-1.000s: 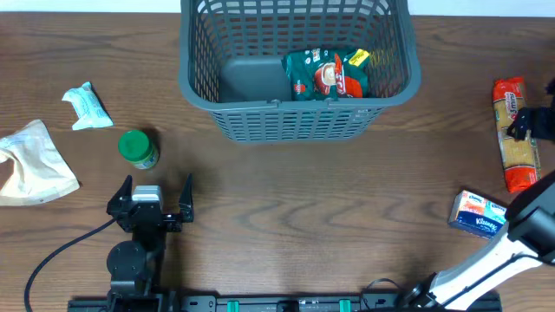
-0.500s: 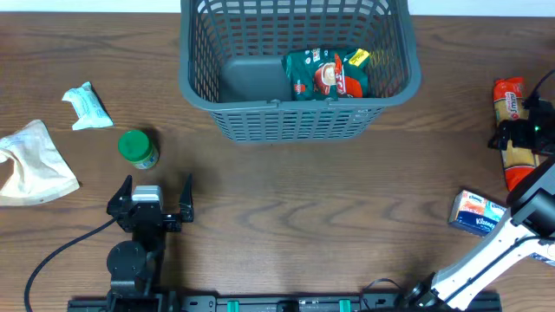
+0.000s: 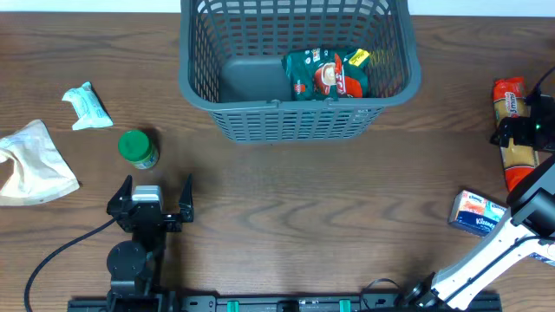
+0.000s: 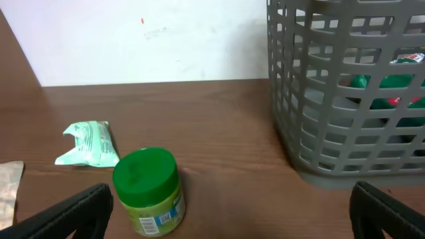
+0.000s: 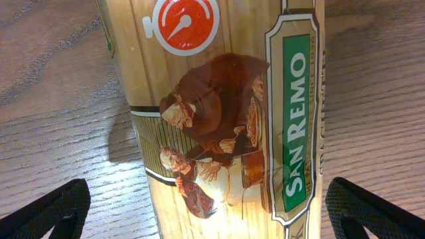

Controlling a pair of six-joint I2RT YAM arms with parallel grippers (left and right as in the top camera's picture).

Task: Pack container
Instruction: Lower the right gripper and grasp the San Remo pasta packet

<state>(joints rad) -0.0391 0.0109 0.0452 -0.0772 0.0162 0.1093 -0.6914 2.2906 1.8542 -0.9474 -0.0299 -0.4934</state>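
- Container (image 3: pixel 295 121): grey plastic, lattice walls, rounded corners, at far centre; a glossy green bag (image 3: pixel 328 74) lies in its right half.
- My right gripper (image 5: pixel 206 199) stands wide over the glossy pasta packet (image 5: pixel 226 99) at the right edge, a finger on either side.
- My left gripper (image 3: pixel 158 184) is wide, near left, with open wood table (image 3: pixel 286 199) ahead.
- A green-lidded jar (image 3: pixel 138 148) stands just beyond it; a tissue box (image 3: pixel 476 213) lies near the pasta packet.
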